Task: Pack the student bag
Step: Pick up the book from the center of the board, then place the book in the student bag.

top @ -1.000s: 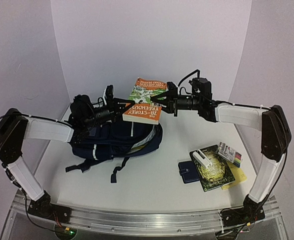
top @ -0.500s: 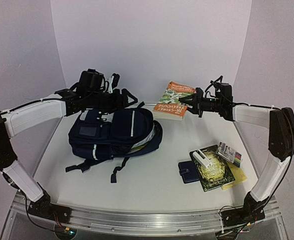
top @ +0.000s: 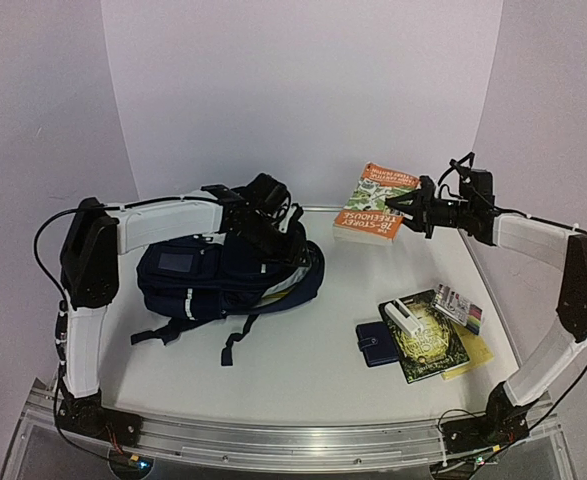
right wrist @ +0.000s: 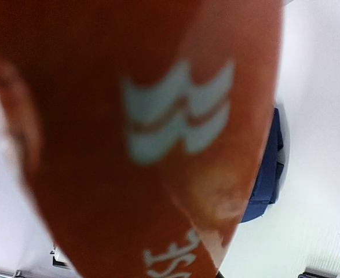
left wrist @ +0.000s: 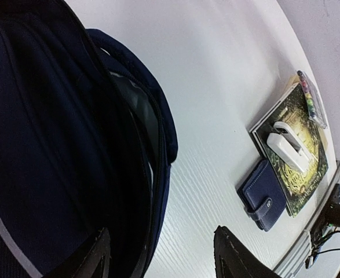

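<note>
The student bag (top: 213, 280), navy with thin white stripes, lies on the table at the left with its open top towards the right. My left gripper (top: 281, 240) hovers open at that top edge. In the left wrist view, one of its fingertips (left wrist: 97, 255) is over the bag (left wrist: 54, 145) and the other is over bare table, with the bag's rim between them. My right gripper (top: 419, 206) is shut on an orange book (top: 376, 203), holding it in the air at the back right. That book's cover (right wrist: 129, 145) fills the right wrist view and hides the fingers.
At the front right lie a small navy wallet (top: 378, 343), a dark green book (top: 431, 345) with a white object (top: 403, 317) on it, a pack of markers (top: 458, 307) and a yellow sheet (top: 476, 355). White walls close the back and sides.
My left gripper opened and swung from behind the bag to its right, open end. My right gripper carried the orange book from above the bag to the back right.
</note>
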Action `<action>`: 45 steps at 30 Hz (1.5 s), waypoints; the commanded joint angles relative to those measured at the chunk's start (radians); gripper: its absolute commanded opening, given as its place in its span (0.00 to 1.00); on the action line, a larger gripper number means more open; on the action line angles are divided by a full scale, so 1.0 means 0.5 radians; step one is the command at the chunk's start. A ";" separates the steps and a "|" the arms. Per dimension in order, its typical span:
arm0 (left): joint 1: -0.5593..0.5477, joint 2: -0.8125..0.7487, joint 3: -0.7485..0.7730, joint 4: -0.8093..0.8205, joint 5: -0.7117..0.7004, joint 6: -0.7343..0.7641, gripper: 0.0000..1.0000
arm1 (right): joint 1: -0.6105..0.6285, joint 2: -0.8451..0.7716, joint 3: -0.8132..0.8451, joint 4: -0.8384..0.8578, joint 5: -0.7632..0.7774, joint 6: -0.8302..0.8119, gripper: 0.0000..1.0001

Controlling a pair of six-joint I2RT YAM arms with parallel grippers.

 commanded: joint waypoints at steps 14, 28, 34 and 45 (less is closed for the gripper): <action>0.003 0.236 0.367 -0.099 -0.042 0.026 0.05 | -0.008 -0.162 -0.020 -0.226 -0.064 -0.340 0.00; 0.000 -0.841 -0.402 0.416 0.099 -0.106 0.00 | 0.103 -0.023 0.018 -0.283 -0.041 -0.404 0.00; 0.000 -1.042 -0.550 0.526 0.078 -0.174 0.00 | 0.354 0.139 0.141 -0.267 0.049 -0.374 0.00; 0.000 -1.117 -0.654 0.667 0.114 -0.225 0.00 | 0.690 0.679 0.371 0.317 0.116 0.126 0.00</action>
